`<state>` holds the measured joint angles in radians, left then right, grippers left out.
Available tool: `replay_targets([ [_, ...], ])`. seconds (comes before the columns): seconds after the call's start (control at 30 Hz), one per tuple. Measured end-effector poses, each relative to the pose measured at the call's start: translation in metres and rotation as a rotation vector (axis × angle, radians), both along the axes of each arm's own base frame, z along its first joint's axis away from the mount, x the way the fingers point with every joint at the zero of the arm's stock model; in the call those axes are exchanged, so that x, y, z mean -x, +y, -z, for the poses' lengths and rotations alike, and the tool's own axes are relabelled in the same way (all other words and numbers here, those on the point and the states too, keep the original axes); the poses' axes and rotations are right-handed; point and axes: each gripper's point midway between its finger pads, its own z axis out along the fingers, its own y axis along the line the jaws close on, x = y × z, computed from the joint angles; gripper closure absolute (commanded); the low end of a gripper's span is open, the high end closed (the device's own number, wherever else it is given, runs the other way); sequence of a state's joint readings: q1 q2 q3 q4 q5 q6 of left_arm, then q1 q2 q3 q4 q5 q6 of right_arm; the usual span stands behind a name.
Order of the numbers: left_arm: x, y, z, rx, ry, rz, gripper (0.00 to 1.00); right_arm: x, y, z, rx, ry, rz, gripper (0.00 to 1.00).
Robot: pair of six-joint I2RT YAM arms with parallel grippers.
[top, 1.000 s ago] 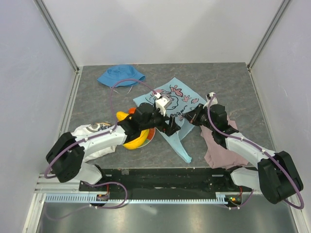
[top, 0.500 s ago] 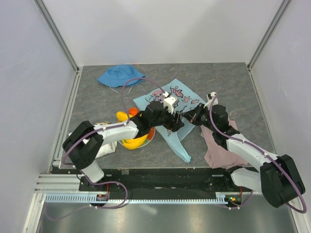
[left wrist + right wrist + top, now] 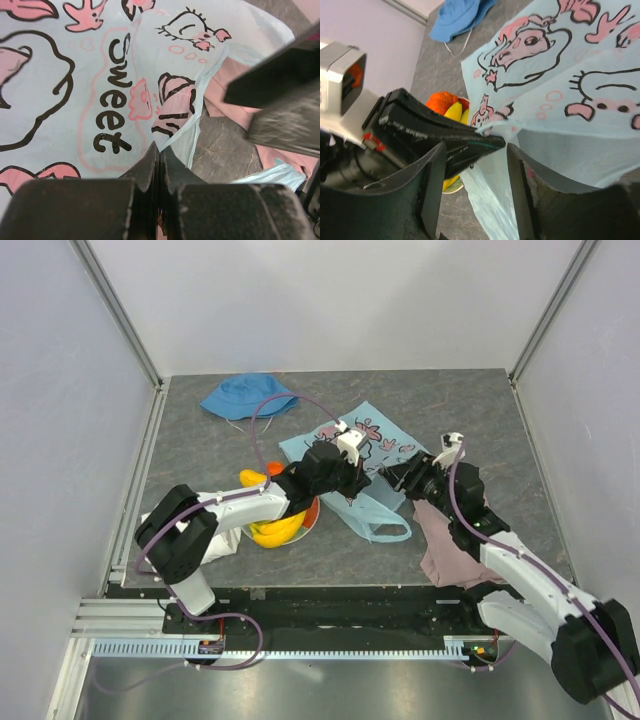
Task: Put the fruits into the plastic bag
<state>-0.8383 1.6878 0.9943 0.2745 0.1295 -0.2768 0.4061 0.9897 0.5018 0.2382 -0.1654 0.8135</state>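
The light-blue plastic bag (image 3: 365,438) is mid-table with its rim held up, its handle loop (image 3: 383,523) limp toward the near edge. My left gripper (image 3: 356,483) is shut on the bag's rim; in the left wrist view its jaws (image 3: 159,150) meet at the plastic edge by the word "Sweet" on the plastic bag (image 3: 75,90). Just right of it, my right gripper (image 3: 393,477) stands open. The right wrist view shows the right gripper (image 3: 476,150) straddling the left fingers (image 3: 465,142), holding nothing. Yellow bananas (image 3: 276,531) and an orange-red fruit (image 3: 271,470) sit on the plate (image 3: 309,519), the orange-red fruit (image 3: 442,100) also behind the left arm.
A blue bucket hat (image 3: 248,395) lies at the back left. Under my right arm a pink cloth (image 3: 450,548) spreads at the bag's right. White cloth (image 3: 190,508) lies beneath my left arm. Bare grey table (image 3: 470,410) shows at the back right.
My left gripper reached right and shut on the bag's rim. My right gripper opened and drew back slightly right, letting the bag's handle drop onto the table.
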Motion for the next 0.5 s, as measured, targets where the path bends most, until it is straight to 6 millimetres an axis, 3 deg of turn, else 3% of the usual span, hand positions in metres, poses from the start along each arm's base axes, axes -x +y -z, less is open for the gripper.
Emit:
replay_targets([
  [0.23,-0.022,0.01,-0.016,0.053,0.029,-0.038,0.98,0.019,-0.028,-0.03,0.028,-0.09,0.09,0.37],
  [0.3,-0.027,0.015,-0.016,0.063,0.043,-0.048,0.98,0.024,-0.034,-0.021,0.042,-0.071,0.11,0.34],
  [0.5,-0.027,0.018,-0.024,0.091,0.056,-0.041,0.98,0.031,-0.048,0.039,0.13,0.085,0.162,0.3],
])
